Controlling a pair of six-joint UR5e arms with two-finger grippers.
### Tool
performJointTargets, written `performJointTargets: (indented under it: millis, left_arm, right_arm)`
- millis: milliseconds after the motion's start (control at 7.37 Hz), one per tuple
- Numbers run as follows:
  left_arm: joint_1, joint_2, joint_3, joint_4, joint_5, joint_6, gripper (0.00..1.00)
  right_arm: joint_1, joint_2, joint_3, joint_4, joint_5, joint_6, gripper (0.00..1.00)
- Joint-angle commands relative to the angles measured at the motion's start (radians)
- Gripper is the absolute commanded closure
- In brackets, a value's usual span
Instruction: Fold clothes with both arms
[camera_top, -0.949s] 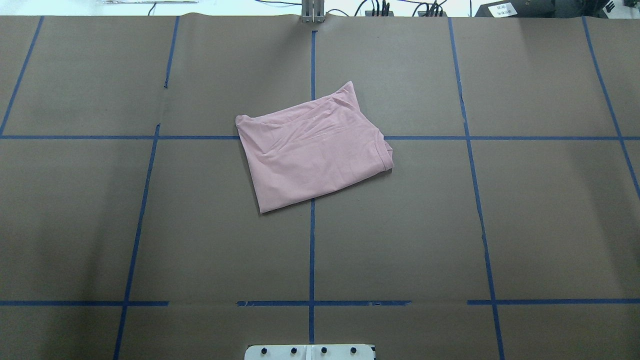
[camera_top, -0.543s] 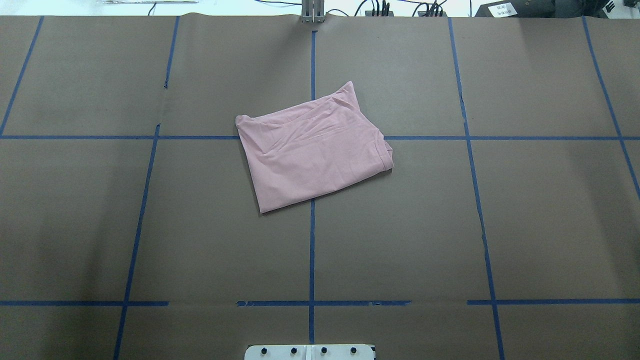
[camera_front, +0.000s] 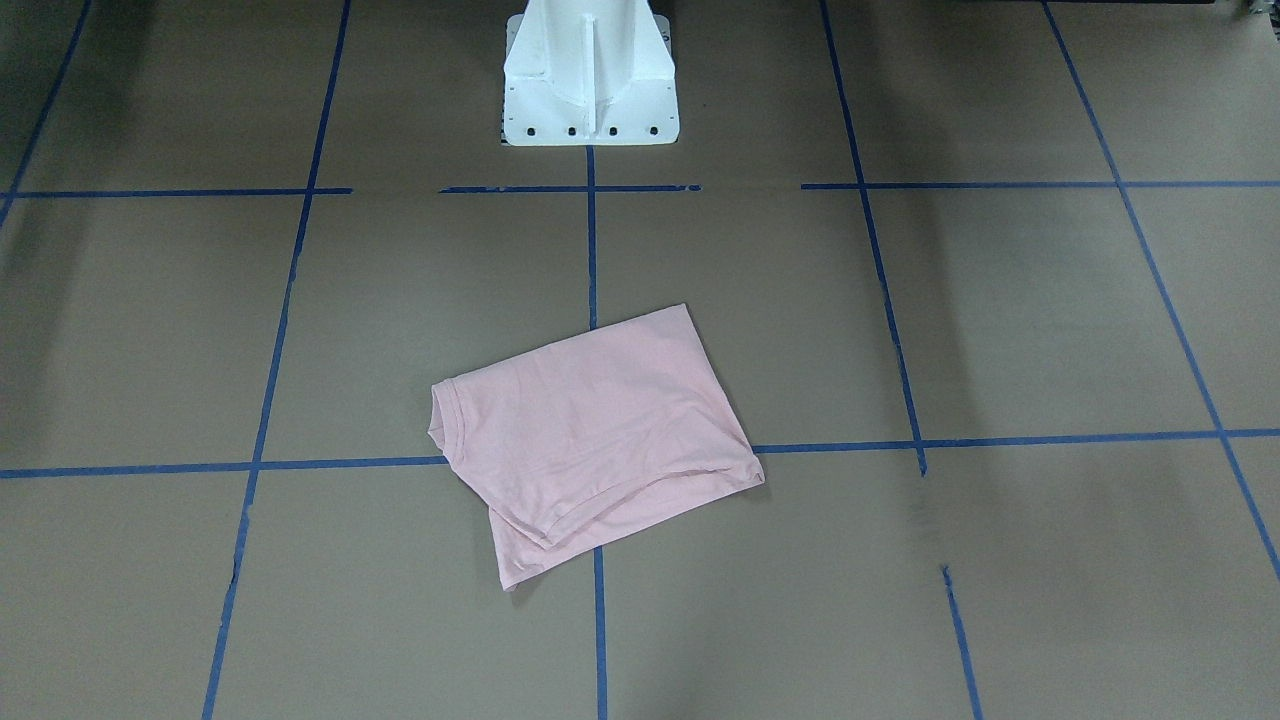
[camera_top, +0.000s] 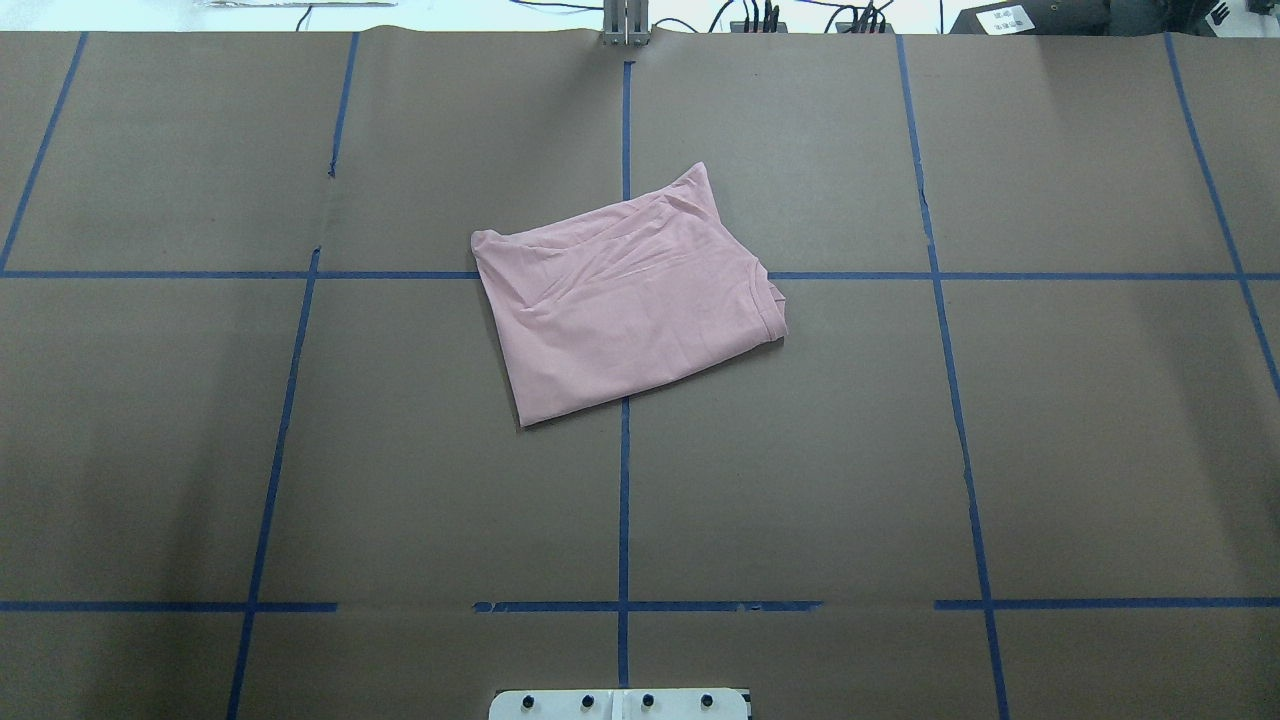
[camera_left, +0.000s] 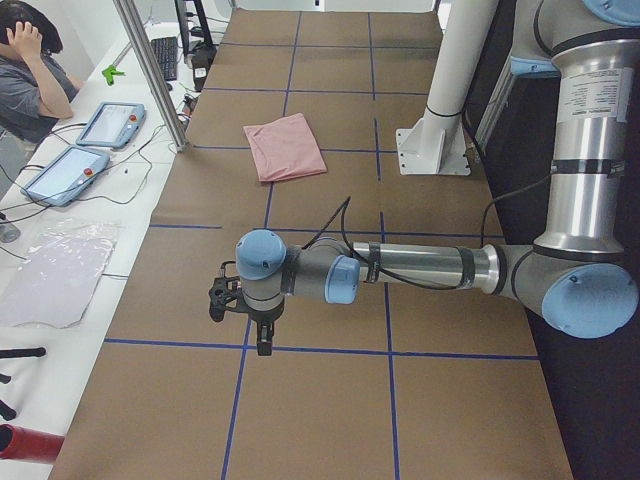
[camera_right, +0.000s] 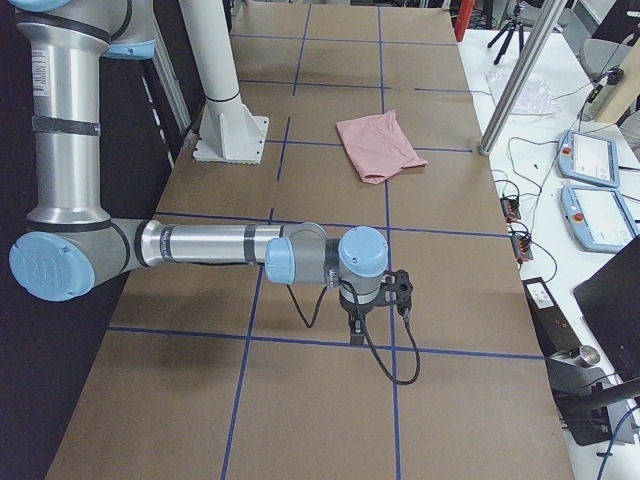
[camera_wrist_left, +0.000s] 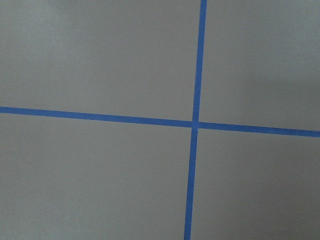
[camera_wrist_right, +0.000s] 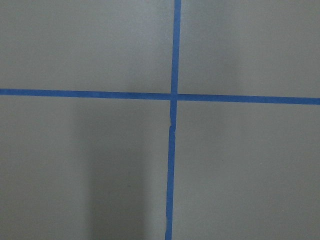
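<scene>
The clothes are one pale pink T-shirt (camera_top: 625, 300), folded into a rough rectangle and lying flat on the brown paper at the table's middle, plain side up (camera_front: 590, 440). It also shows far off in the side views (camera_left: 285, 148) (camera_right: 378, 146). Neither arm touches it. My left gripper (camera_left: 262, 340) hangs point-down over the table's left end, far from the shirt. At the opposite end my right gripper (camera_right: 355, 330) hangs the same way. Both show only in the side views, so I cannot tell whether they are open or shut. The wrist views show only paper and tape.
Blue tape lines (camera_top: 623, 500) grid the brown paper. The white pedestal base (camera_front: 588, 80) stands at the robot's edge. A metal post (camera_left: 150, 70), tablets (camera_left: 110, 122) and a seated person (camera_left: 25, 70) are beyond the far edge.
</scene>
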Motion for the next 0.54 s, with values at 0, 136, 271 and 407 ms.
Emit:
performJointTargets:
  millis: [0, 136, 271, 407]
  left_arm:
    - [-0.001, 0.0, -0.003, 0.0, -0.003, 0.037, 0.0]
    - [-0.001, 0.0, -0.002, 0.0, -0.002, 0.069, 0.0]
    - [-0.001, 0.002, -0.003, 0.0, 0.0, 0.074, 0.0]
    - [0.0, 0.002, -0.003, 0.003, 0.0, 0.074, 0.0]
  right_arm:
    - [-0.003, 0.008, -0.001, 0.0, -0.002, 0.0, 0.0]
    - [-0.004, 0.014, -0.003, 0.0, -0.007, -0.003, 0.0]
    - [-0.004, 0.017, -0.001, 0.002, -0.008, 0.015, 0.0]
    - [-0.004, 0.023, 0.0, 0.0, -0.022, 0.022, 0.0]
